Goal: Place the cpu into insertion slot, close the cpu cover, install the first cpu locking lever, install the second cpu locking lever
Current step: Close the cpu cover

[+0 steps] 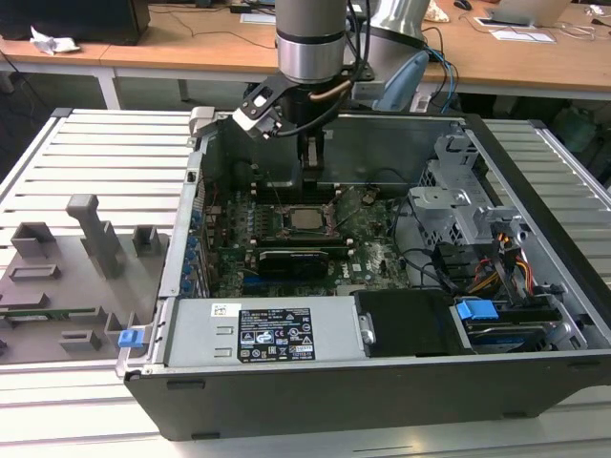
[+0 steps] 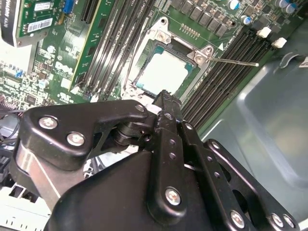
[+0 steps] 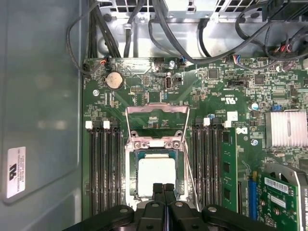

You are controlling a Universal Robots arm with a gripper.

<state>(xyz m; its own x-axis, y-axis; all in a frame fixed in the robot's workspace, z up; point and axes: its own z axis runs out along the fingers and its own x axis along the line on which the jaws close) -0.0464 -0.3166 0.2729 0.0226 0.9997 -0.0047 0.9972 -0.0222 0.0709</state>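
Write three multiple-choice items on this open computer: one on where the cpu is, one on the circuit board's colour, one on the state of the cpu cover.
1. Where is the cpu?
A) in the insertion slot
B) lying across the memory slots
C) outside the case

2. What colour is the circuit board?
A) blue
B) red
C) green

3. How does the cpu cover stand?
A) shut flat over the chip
B) swung open, away from the chip
C) taken out of the case

Answers:
1 A: in the first wrist view the chip sits flat inside the slot's metal rim.
2 C: the board around the slot is green.
3 B: the frame sits back beyond the chip, whose whole silver top is bare.
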